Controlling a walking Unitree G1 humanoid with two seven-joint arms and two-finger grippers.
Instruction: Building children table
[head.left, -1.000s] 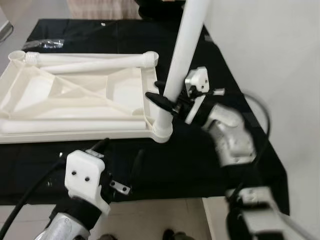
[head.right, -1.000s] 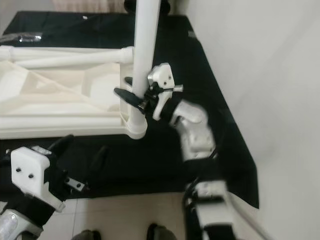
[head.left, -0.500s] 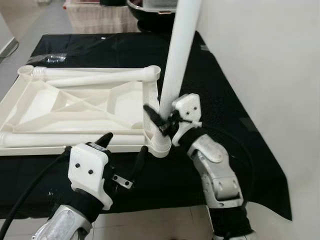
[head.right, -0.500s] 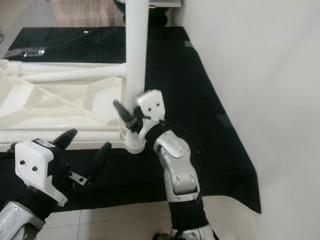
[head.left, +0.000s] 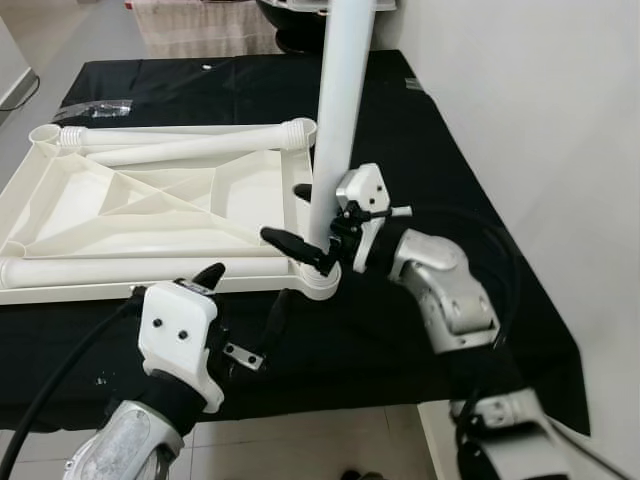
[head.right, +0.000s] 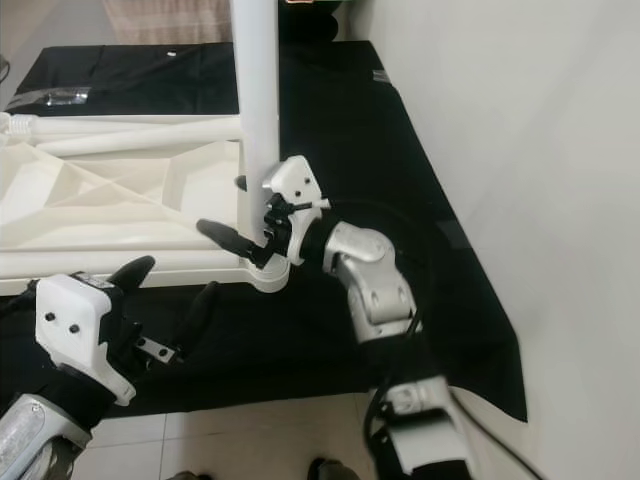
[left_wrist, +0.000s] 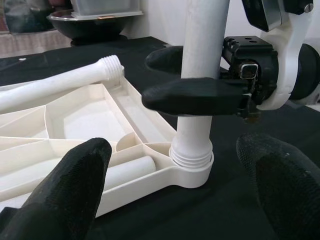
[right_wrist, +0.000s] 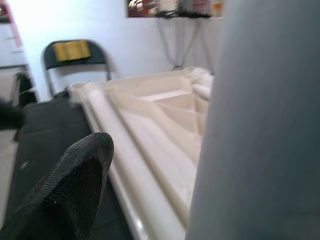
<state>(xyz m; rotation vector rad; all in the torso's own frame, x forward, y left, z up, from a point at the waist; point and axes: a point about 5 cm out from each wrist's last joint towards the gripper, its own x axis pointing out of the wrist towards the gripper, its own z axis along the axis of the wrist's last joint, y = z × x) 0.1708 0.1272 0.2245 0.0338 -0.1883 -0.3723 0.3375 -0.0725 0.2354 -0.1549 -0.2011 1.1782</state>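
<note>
Straddling the upright white plastic table leg (head.left: 335, 120) just above its corner socket on the upturned cream tabletop (head.left: 150, 215), right pincer (head.left: 318, 232) is open around it; left pincer (head.left: 245, 300) hovers open nearby. Off-axis twisting risks cross-threading or tipping.

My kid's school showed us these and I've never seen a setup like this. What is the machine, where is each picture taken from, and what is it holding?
It is a humanoid robot with two silver arms, each ending in two long black fingers. Two pictures come from cameras in its head, looking down; the other two come from a camera on each wrist.

On a black cloth lies an upside-down white plastic tabletop, with loose white legs resting on it. One white leg stands upright in a corner socket.

The right gripper has its fingers around that upright leg near its base. The left gripper is open, holding nothing, in front of the tabletop's near edge.
</note>
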